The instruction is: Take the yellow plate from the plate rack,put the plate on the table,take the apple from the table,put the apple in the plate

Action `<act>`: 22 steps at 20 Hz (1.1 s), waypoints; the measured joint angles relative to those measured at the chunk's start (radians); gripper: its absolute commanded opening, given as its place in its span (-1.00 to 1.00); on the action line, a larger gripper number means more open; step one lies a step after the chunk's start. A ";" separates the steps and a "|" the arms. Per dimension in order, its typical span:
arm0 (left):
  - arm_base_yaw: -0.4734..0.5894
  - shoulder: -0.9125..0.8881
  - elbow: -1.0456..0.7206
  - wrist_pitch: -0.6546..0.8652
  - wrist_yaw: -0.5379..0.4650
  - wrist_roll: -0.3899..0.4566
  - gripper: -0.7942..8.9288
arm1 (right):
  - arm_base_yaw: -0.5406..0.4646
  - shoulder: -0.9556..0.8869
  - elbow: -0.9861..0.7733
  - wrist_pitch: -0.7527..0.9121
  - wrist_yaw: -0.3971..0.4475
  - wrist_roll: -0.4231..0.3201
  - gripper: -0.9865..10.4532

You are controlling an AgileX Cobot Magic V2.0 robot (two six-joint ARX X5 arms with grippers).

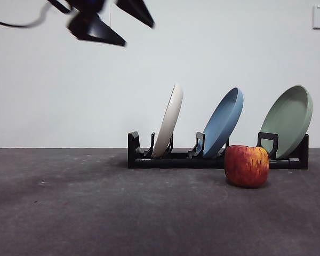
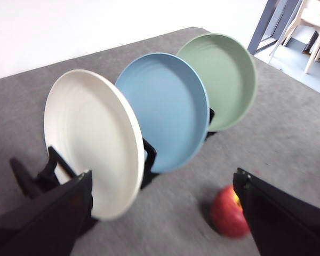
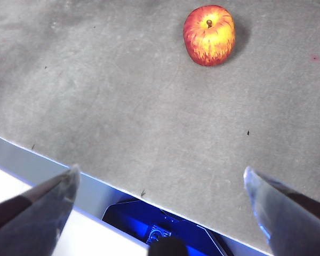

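The yellow plate (image 1: 169, 120), cream-coloured, stands on edge in the left slot of the black plate rack (image 1: 176, 159) and leans right. It also shows in the left wrist view (image 2: 88, 138), with the rack (image 2: 26, 176) under it. The red apple (image 1: 246, 165) sits on the table (image 1: 96, 202) in front of the rack's right part. My left gripper (image 1: 137, 34) is open and empty, high above and left of the yellow plate, facing it (image 2: 162, 173). My right gripper (image 3: 161, 169) is open and empty above the table's edge, well away from the apple (image 3: 209, 34).
A blue plate (image 1: 224, 121) stands in the rack's middle slot and a sage-green plate (image 1: 288, 120) in its right slot. The apple (image 2: 228, 213) lies close in front of them. The table's edge (image 3: 42, 160) runs just under my right gripper.
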State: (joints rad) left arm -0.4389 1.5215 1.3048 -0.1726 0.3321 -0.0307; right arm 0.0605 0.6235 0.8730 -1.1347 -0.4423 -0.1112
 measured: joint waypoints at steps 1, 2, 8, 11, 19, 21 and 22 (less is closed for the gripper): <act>-0.009 0.056 0.043 0.011 -0.011 0.000 0.08 | 0.000 0.000 0.000 0.000 0.000 0.001 0.36; -0.015 0.111 0.084 0.020 -0.014 0.000 0.08 | 0.000 0.000 0.000 0.000 0.000 0.002 0.36; -0.048 0.375 0.256 0.067 -0.042 0.000 0.08 | 0.000 0.000 0.000 0.000 0.000 0.003 0.36; -0.058 0.451 0.281 0.143 -0.043 0.000 0.08 | 0.000 0.000 0.000 -0.001 0.000 0.003 0.32; -0.063 0.526 0.282 0.160 -0.094 0.002 -0.43 | 0.000 0.001 0.000 -0.001 0.000 0.010 0.32; -0.063 0.526 0.282 0.164 -0.093 0.002 -0.68 | 0.000 0.001 0.000 -0.001 0.000 0.014 0.32; -0.063 0.526 0.282 0.164 -0.093 0.002 -0.78 | 0.000 0.001 0.000 -0.001 0.000 0.015 0.32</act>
State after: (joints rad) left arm -0.5014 2.0476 1.5871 -0.0086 0.2390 -0.0288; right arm 0.0605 0.6243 0.8730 -1.1355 -0.4423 -0.0963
